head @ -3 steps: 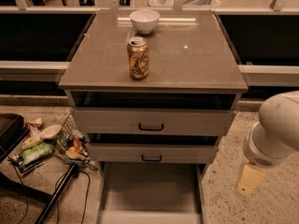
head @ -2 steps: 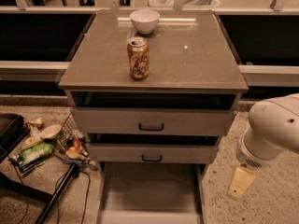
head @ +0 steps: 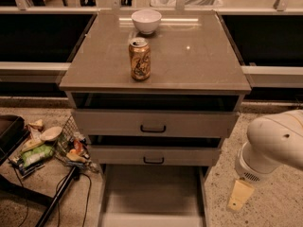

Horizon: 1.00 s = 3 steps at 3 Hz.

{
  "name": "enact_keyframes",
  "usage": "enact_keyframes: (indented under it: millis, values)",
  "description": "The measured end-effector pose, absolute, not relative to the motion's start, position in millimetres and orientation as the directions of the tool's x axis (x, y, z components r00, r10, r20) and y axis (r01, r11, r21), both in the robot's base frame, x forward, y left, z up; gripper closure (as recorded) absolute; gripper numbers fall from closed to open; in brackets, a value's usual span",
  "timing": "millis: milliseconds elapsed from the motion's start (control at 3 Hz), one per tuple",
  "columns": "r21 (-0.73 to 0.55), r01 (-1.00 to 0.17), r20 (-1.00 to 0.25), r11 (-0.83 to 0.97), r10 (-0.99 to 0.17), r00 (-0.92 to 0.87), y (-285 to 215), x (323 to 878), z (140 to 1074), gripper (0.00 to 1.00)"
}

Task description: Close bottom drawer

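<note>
The grey cabinet (head: 156, 79) stands in the middle of the camera view. Its bottom drawer (head: 151, 193) is pulled far out toward me, and its long shallow tray looks empty. The drawer's front reaches the lower edge of the view, and its handle is out of view. My gripper (head: 240, 196) hangs from the white arm (head: 274, 143) at the lower right. It sits to the right of the drawer's right side rail, apart from it, above the speckled floor.
The top drawer (head: 154, 123) and middle drawer (head: 154, 155) stand slightly out. A gold can (head: 140, 59) and a white bowl (head: 146, 21) stand on the cabinet top. A wire basket of litter (head: 71, 145), a black pole (head: 59, 197) and cables lie on the floor at the left.
The white arm and my gripper have moved left and slightly down, closer to the right side of the open bottom drawer. The drawers, can and bowl have not moved.
</note>
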State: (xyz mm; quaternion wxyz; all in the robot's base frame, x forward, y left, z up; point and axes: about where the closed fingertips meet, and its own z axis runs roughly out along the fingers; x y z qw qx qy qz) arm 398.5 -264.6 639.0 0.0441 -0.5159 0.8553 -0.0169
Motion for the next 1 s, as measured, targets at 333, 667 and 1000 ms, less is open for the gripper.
enact_keyframes:
  millis: [333, 667, 1000]
  values:
    - [-0.024, -0.882, -0.071, 0.471, -0.88, -0.469, -261.5, 372.8, 570.0, 0.18]
    - [0.016, -0.878, -0.111, 0.479, -0.872, -0.477, -258.4, 353.6, 493.9, 0.41]
    - [0.036, -0.889, -0.133, 0.457, -0.879, -0.458, -245.7, 344.4, 433.0, 0.64]
